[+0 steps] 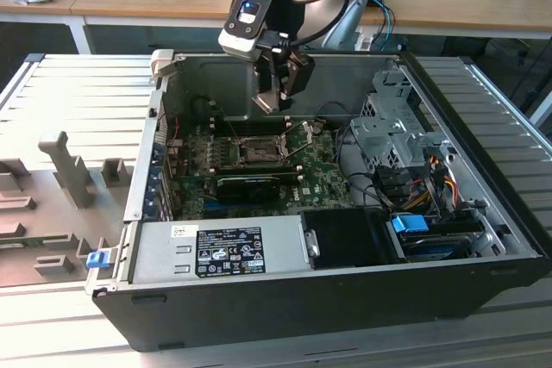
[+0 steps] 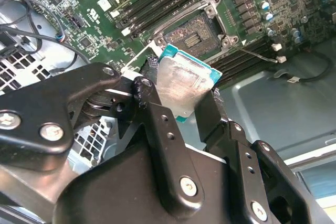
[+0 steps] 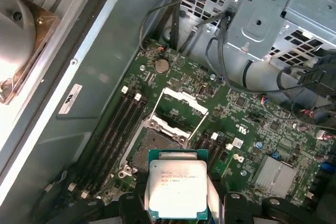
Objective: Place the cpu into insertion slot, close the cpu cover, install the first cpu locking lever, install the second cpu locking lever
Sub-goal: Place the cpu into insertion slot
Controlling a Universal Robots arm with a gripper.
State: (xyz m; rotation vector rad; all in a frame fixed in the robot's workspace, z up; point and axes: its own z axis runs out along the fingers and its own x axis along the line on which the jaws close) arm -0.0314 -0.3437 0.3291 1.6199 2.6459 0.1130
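The gripper (image 1: pixel 280 96) hangs inside the open computer case (image 1: pixel 302 308), which lies on its side on the slatted table (image 1: pixel 78 92). In both wrist views its fingers (image 2: pixel 157 114) are closed part-way onto the cpu (image 2: pixel 181 82) (image 3: pixel 177 190), pinching it by two opposite edges, with its metal top face towards the first wrist camera. The cpu is held clear above the green circuit board (image 3: pixel 247 124), near the insertion slot (image 1: pixel 259 151) (image 2: pixel 195 32) (image 3: pixel 152 148) but not touching it. The slot's dark contact field is exposed and unoccupied. In the first wrist view the cpu cover (image 3: pixel 184 99) is swung open, tilted up from the far edge of the slot.
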